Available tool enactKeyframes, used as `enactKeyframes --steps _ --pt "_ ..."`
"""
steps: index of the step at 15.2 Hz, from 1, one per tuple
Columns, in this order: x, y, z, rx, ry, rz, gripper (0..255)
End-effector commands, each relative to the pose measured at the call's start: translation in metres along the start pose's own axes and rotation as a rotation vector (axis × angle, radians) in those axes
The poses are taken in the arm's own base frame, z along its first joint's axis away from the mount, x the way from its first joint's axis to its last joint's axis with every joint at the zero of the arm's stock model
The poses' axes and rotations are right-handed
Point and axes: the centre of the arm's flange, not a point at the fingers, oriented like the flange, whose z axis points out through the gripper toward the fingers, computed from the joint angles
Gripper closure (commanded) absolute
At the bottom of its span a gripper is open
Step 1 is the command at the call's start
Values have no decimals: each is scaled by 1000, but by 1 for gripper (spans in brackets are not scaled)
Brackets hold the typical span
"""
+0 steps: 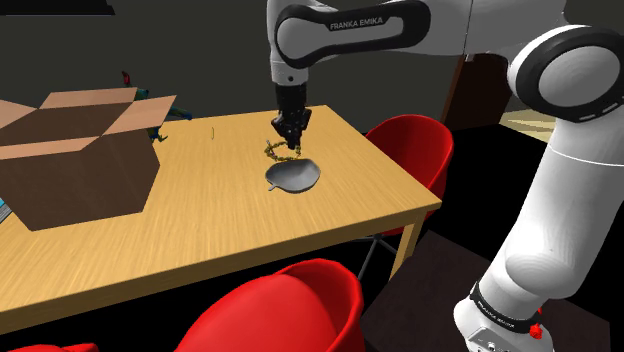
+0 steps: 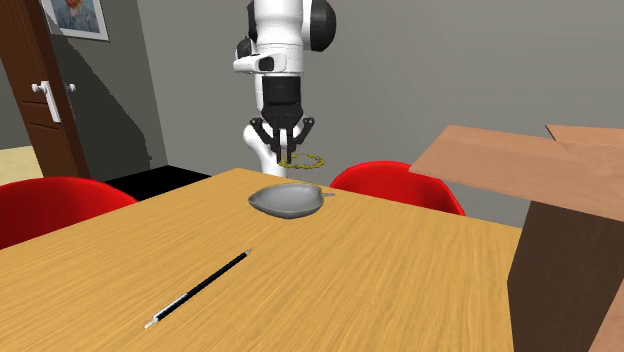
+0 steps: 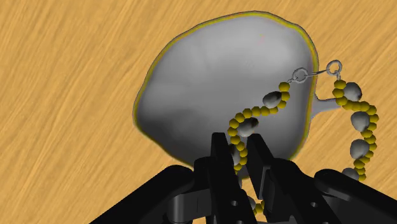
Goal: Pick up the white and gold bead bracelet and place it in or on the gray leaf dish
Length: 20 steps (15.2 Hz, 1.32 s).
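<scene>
My black gripper [image 3: 238, 147] is shut on the bead bracelet [image 3: 356, 114], a loop of small gold beads with larger grey-white ones and a silver clasp. The fingers pinch one strand while the rest of the loop hangs to one side. Directly below lies the gray leaf dish [image 3: 216, 76], gold-rimmed with a short stem. In the shoulder view the gripper [image 1: 291, 140] hangs just above the dish [image 1: 295, 177], the bracelet [image 1: 275, 152] dangling over the dish's far edge. The second exterior view has the gripper [image 2: 284, 147] with the bracelet [image 2: 303, 160] held above the dish [image 2: 288, 200].
An open brown cardboard box [image 1: 75, 150] stands on the wooden table [image 1: 230, 240] at the shoulder view's left. A black pen [image 2: 198, 288] lies on the table. Red chairs [image 1: 410, 140] stand along the table's edges, one [image 1: 280, 312] at the front.
</scene>
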Motion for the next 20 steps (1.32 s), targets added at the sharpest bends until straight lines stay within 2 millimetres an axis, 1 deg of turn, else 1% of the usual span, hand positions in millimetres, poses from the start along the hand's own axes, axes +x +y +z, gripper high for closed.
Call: enactKeyframes --steps 1,16,20 --pt "0 25 0 0 0 -1 255" --pt "1 24 79 0 0 -1 255" --pt "1 24 79 0 0 -1 255"
